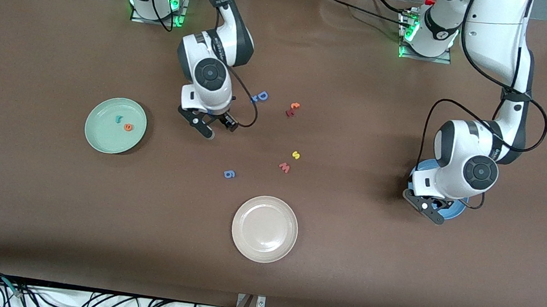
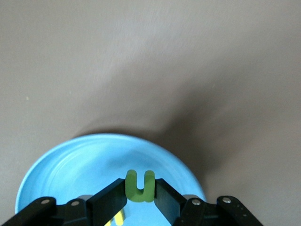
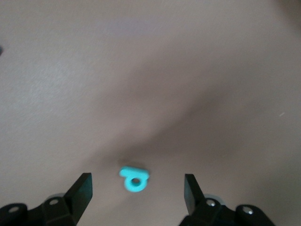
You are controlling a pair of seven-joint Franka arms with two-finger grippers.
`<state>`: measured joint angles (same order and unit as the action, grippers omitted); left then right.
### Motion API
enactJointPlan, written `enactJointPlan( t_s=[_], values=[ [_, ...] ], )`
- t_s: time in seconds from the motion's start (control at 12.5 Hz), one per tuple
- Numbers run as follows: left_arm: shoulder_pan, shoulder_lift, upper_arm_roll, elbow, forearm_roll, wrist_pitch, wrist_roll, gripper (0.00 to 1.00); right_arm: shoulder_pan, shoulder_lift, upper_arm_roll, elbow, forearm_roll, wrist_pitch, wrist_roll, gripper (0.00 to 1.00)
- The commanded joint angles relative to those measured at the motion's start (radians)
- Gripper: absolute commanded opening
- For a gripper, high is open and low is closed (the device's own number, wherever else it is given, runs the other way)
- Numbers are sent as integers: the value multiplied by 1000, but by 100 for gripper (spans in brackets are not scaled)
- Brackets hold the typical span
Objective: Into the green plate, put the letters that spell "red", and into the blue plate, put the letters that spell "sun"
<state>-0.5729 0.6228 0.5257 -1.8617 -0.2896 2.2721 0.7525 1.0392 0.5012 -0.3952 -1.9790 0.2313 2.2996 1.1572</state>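
My left gripper (image 1: 430,210) hangs low over the blue plate (image 1: 456,210), shut on the green "u" (image 2: 139,186), which shows between the black fingers (image 2: 109,200). A yellow letter (image 2: 116,219) lies in the blue plate (image 2: 70,169), mostly hidden by a finger. My right gripper (image 1: 210,127) is open over the table beside the green plate (image 1: 99,141). The teal "d" (image 3: 134,178) lies flat on the table between its fingers (image 3: 81,189). In the green plate lie the teal "r" (image 1: 118,118) and the orange "e" (image 1: 128,127). The yellow "s" (image 1: 296,154) lies mid-table.
A pink "w" (image 1: 284,167) lies just nearer the camera than the "s". A blue "g" (image 1: 229,174), a blue capital "D" (image 1: 260,96) and a red-and-orange pair of letters (image 1: 293,109) are scattered mid-table. A cream plate (image 1: 263,245) sits nearest the camera.
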Motion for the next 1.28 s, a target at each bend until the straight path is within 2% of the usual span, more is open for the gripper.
enactJointPlan(
  t_s=[0.0,0.08,0.32,0.48,0.72,0.96,1.2],
  values=[
    [16,17,2,-2,-16,-5,48,42,9,19,15,-11,16,41,52,83],
    [16,18,2,-2,-16,-2,48,98,9,25,15,-12,16,41,52,80],
    [11,0,-4,1,-16,-11,39,100,10,40,16,-12,17,47,70,66],
    [-10,-24,-15,16,-19,-61,22,100,10,49,24,-15,19,70,88,66],
    [-97,-40,-30,19,-112,-112,-234,100,9,53,30,-23,23,93,102,66],
    [-182,-51,-93,42,-102,-111,-589,100,9,54,32,-29,48,93,102,65],
    [-234,-32,-141,116,-103,-111,-763,100,10,59,36,-41,49,93,104,58]
  ],
)
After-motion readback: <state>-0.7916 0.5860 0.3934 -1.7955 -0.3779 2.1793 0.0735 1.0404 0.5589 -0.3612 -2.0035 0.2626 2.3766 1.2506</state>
